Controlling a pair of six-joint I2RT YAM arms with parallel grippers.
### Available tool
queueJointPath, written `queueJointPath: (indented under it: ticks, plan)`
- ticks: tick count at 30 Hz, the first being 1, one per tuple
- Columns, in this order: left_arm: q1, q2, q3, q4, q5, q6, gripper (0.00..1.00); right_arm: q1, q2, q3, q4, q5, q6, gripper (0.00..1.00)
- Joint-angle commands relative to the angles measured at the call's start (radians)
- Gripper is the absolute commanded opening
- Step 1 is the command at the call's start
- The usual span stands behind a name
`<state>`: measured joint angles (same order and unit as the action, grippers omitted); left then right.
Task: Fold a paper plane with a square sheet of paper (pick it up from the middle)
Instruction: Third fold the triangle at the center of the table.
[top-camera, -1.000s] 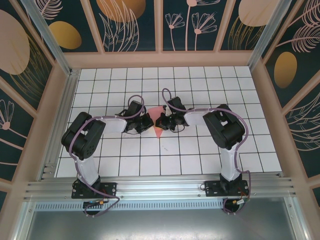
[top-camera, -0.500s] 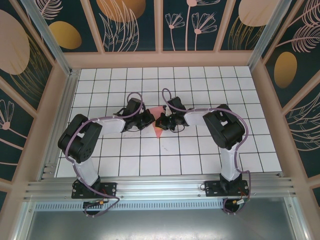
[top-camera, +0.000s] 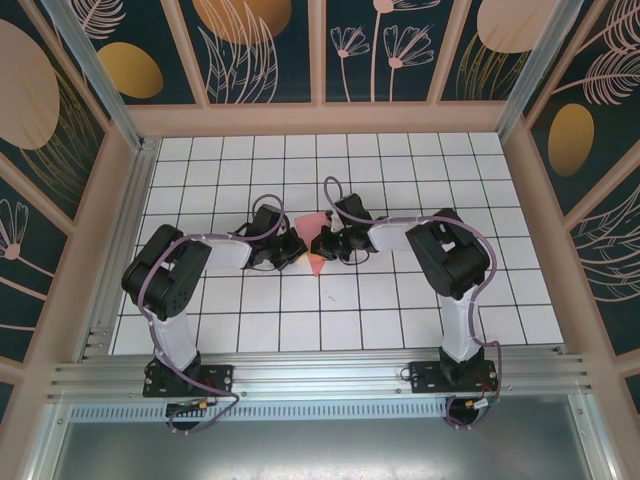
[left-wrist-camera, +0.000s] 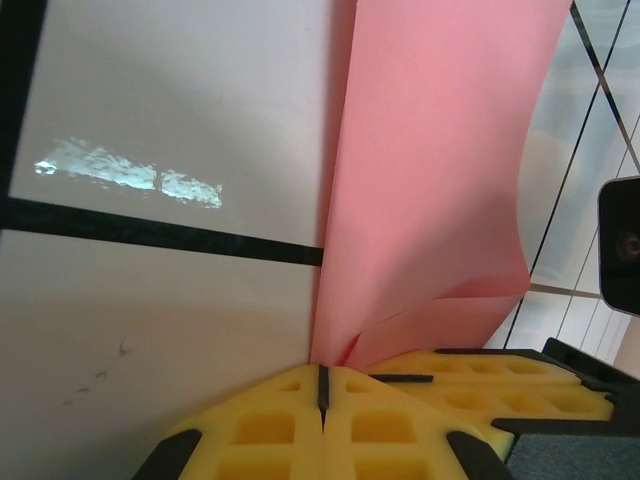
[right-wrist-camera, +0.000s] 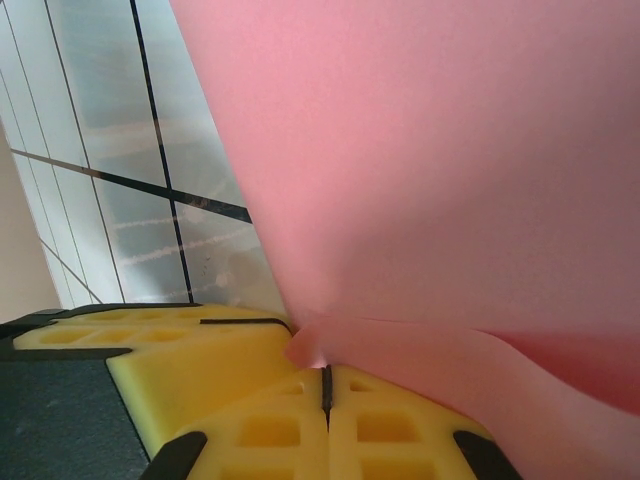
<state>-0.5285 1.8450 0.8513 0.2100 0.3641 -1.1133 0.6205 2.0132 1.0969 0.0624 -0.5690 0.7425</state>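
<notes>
The sheet of paper (top-camera: 316, 262), partly folded with a tip pointing near, is recorded mid-table (top-camera: 400, 310) between the two arms. The left gripper (top-camera: 294, 247) is pressed together, with a folded edge of the sheet caught at its pad (left-wrist-camera: 265, 430) tips. The right gripper (top-camera: 324, 243) is likewise pinched on the opposite edge. Judged reason: the sheet is held from both sides so a crease can be set without slipping.

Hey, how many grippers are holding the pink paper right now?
2. The left gripper pinches the pink paper from the left; the right gripper pinches it from the right, both at mid-table.
</notes>
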Motion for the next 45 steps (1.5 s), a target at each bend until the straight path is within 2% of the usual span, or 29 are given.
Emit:
queueJointPath:
  ticks: [1, 10, 22, 31, 38, 45]
  plan:
    - [0.002, 0.001, -0.012, 0.030, 0.018, -0.017, 0.00, 0.001, 0.033, -0.032, -0.059, 0.033, 0.010, 0.00]
    - [0.001, -0.073, -0.010, -0.011, -0.092, -0.008, 0.00, -0.001, 0.033, -0.035, -0.060, 0.033, 0.010, 0.00]
    - [0.001, -0.007, -0.028, 0.072, 0.018, -0.040, 0.00, -0.001, 0.030, -0.041, -0.056, 0.032, 0.012, 0.00]
    - [0.001, 0.029, -0.021, 0.082, 0.027, -0.052, 0.00, -0.001, 0.029, -0.044, -0.056, 0.031, 0.013, 0.00]
    - [-0.002, 0.032, 0.003, -0.056, -0.045, 0.015, 0.00, -0.001, 0.022, -0.039, -0.056, 0.025, 0.003, 0.00]
    - [-0.004, 0.052, -0.002, -0.142, -0.106, 0.056, 0.00, -0.001, -0.042, -0.055, -0.021, -0.044, -0.020, 0.00]
